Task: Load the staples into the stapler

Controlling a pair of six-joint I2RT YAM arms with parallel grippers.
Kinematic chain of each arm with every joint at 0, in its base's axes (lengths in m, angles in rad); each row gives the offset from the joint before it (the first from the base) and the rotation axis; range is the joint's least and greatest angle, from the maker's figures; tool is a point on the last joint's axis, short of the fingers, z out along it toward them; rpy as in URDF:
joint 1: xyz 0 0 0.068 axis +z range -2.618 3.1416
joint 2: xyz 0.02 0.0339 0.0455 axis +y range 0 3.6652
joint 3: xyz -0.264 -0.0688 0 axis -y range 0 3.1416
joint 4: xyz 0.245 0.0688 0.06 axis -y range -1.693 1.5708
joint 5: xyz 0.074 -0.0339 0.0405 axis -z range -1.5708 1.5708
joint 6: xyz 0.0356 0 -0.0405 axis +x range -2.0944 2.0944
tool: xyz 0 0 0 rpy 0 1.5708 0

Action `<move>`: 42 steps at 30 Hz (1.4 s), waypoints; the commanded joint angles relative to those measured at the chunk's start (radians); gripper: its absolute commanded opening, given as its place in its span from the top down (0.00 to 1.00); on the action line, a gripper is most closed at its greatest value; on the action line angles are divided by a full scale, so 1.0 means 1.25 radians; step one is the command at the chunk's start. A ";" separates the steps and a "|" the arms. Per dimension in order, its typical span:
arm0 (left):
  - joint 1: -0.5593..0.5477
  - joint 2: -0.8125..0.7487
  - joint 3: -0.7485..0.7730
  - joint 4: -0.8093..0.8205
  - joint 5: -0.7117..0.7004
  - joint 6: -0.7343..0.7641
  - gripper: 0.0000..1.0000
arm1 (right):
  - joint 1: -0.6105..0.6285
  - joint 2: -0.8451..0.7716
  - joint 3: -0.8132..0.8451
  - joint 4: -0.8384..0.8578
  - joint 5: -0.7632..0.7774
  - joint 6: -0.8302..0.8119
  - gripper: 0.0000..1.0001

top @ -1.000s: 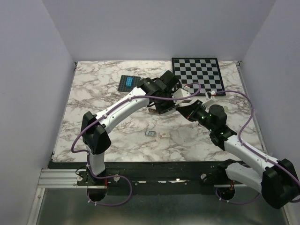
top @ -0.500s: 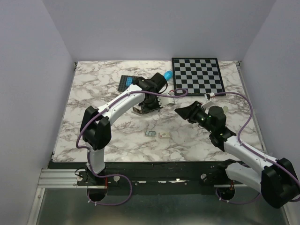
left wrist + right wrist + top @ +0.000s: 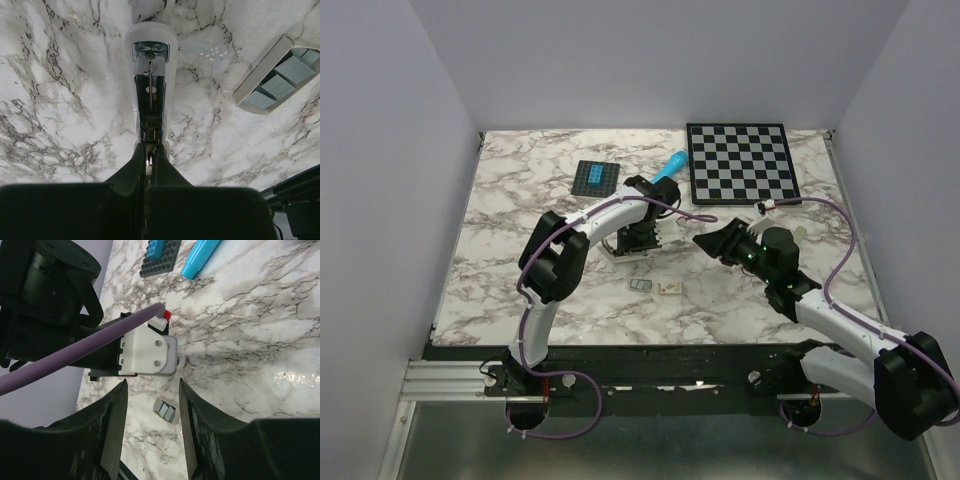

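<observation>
The stapler (image 3: 150, 90) is extended straight ahead of the left fingers (image 3: 131, 172), its near end being clamped between them. The staples (image 3: 166, 411) are laid on the desk (image 3: 260, 340) ahead of the right fingers (image 3: 112, 425).

1. It was a robotics lab cell: plain pale walls (image 3: 400, 150) boxed in a marble-patterned surface (image 3: 520, 290).
2. The left arm (image 3: 585, 222) and right arm (image 3: 840, 325) stood by an aluminium rail (image 3: 440, 378) (purple cable (image 3: 75, 347) trailing).
3. A checkerboard (image 3: 740, 162) lay at the far edge.
</observation>
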 commanded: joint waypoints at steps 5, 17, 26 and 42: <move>-0.018 0.009 0.002 -0.027 -0.039 0.015 0.94 | -0.003 0.021 -0.009 0.001 0.019 -0.018 0.47; -0.031 0.023 -0.017 -0.022 -0.055 0.004 0.77 | -0.003 0.010 -0.015 0.001 0.024 -0.029 0.47; -0.032 -0.001 -0.017 -0.014 -0.060 -0.001 0.39 | -0.003 -0.023 -0.017 -0.019 0.038 -0.066 0.47; -0.015 -0.354 -0.118 0.284 -0.216 -0.277 0.01 | -0.003 -0.092 0.106 -0.142 -0.021 -0.409 0.17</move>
